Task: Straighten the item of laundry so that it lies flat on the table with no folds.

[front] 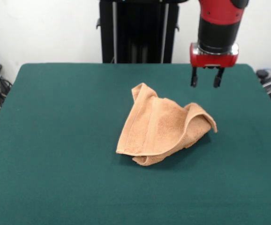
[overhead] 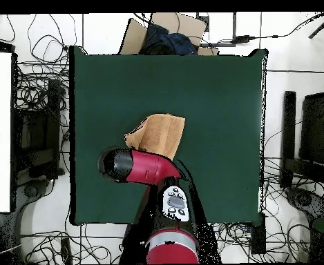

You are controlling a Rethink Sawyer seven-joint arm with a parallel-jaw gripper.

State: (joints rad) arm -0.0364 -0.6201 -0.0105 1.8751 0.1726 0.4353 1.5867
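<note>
Red-and-black gripper (front: pixel 206 78): fingers (front: pixel 193 77) apart, empty, hovering clear of crumpled peach-orange terry towel (front: pixel 161 126) mid-tabletop on dark green felt table (front: pixel 56 140).

Towel (front: pixel 161 129): peach-orange terry cloth, matt, looped and fuzzy pile; a flatter woven band runs along one side. Cloth is soft, folds hold rounded edges.
Table (front: pixel 56 140): covered in dark green felt-like cloth, matt, even nap, no sheen.
Arm (front: pixel 218 23): red shell looks like glossy moulded plastic, black section below it is duller, thin bright metallic ring at the wrist.
Gripper (front: pixel 206 79): fingers (front: pixel 193 77) black, matt, hard-looking.
Overhead: arm's red shell (overhead: pixel 150 168) shows soft highlights, smooth finish. Cardboard box (overhead: pixel 166 29) beyond the table's edge, matt brown.
</note>
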